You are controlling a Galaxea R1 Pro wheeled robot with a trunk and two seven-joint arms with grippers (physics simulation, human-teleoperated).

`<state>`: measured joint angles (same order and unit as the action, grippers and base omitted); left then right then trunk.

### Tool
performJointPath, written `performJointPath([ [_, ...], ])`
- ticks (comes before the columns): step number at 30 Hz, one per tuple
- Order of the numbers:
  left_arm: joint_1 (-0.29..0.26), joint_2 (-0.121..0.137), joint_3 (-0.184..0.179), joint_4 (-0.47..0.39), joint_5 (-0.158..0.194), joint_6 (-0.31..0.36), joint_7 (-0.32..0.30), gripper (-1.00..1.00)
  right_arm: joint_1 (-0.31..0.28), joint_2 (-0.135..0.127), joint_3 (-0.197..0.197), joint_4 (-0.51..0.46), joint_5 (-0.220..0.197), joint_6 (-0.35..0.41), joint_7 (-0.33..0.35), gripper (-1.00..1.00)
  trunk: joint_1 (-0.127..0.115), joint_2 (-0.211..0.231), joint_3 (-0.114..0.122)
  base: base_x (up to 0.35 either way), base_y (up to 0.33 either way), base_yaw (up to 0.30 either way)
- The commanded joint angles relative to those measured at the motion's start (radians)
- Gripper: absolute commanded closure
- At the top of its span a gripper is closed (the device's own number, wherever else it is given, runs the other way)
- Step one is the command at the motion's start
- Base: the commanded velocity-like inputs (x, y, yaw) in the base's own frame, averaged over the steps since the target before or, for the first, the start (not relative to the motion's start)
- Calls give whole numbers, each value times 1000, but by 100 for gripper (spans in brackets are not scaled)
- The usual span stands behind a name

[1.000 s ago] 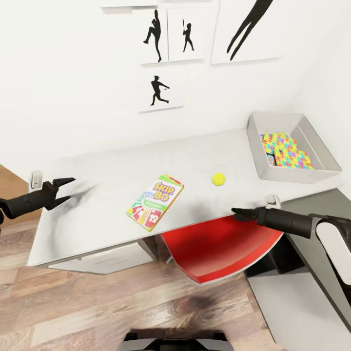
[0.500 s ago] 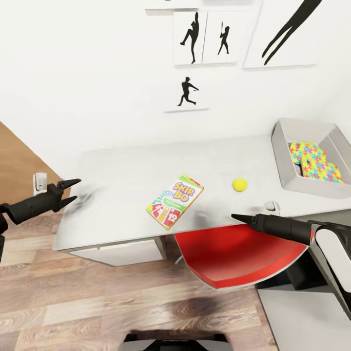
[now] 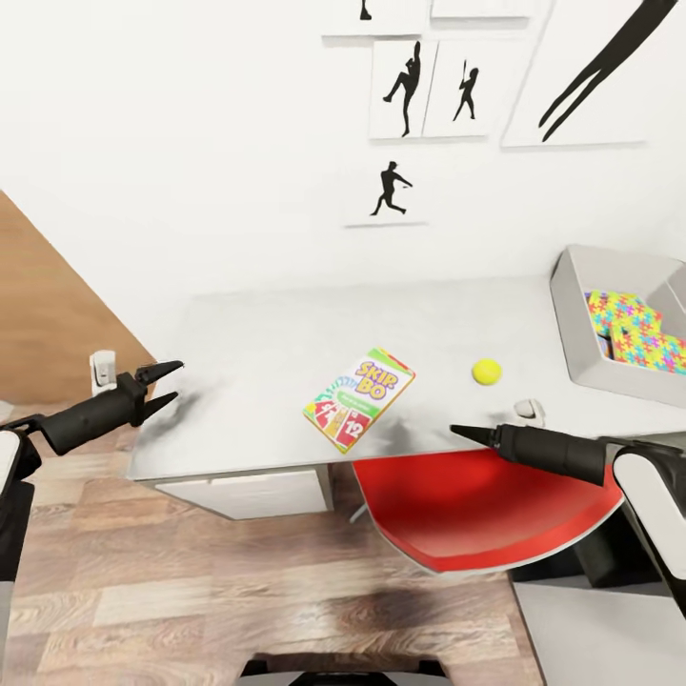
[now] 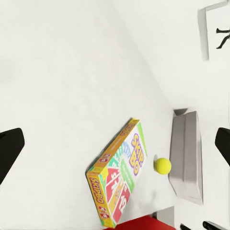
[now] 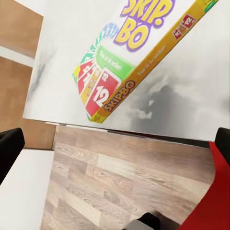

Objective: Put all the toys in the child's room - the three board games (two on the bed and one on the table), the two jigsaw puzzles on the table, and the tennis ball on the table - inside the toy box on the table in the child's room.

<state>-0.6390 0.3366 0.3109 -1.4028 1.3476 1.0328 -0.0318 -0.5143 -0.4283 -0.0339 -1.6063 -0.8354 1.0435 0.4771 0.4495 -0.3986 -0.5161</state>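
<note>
SKIP-BO board game [image 3: 359, 399] is seen flat on the table [image 3: 257, 333], long axis running diagonally, between both arms but nearer the right gripper [image 3: 459, 434], whose fingers are open; the left gripper [image 3: 168, 385] is held apart. Against the earlier frame, the whole scene is shifted rightward, a camera move, and the toy box [image 3: 575, 324] is cut by the edge.

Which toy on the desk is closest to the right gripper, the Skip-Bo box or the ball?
The ball. It lies just beyond the right gripper, toward the tray; the Skip-Bo box lies farther off, toward the left gripper.
</note>
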Motion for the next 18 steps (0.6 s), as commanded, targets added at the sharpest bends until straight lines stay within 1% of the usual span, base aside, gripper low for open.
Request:
performJointPath([
  [1, 9, -3, 0, -7, -1, 5, -3, -100, 0, 0, -1, 0, 9, 4, 3, -100, 1, -2, 0, 0, 0, 116],
  [5, 29, -8, -2, -18, 3, 6, -4, -100, 1, 1, -1, 1, 8, 4, -16, -100, 1, -2, 6, 0, 0, 115],
  [8, 58, -12, -5, -31, 7, 7, -5, -100, 1, 2, -3, 9, 6, 4, -52, -100, 1, -2, 10, 0, 0, 112],
  [9, 58, -12, -5, -31, 7, 7, -5, -100, 1, 2, -3, 9, 6, 4, -52, -100, 1, -2, 12, 0, 0, 110],
  [12, 77, -14, -6, -45, 9, 7, -8, -100, 0, 10, -3, 29, 5, 4, -91, -100, 1, -2, 16, 18, 0, 104],
  [13, 77, -14, -6, -45, 9, 7, -8, -100, 0, 10, -3, 29, 5, 4, -91, -100, 1, -2, 18, 39, 0, 101],
  [15, 91, -15, -6, -53, 10, 8, -11, -100, -1, 17, -4, 47, 5, 4, -110, -100, 1, -2, 21, 90, 0, 96],
  [18, 99, -15, -6, -57, 10, 8, -13, -100, -1, 20, -5, 53, 4, 4, -117, -100, 1, -2, 25, 133, 0, 91],
])
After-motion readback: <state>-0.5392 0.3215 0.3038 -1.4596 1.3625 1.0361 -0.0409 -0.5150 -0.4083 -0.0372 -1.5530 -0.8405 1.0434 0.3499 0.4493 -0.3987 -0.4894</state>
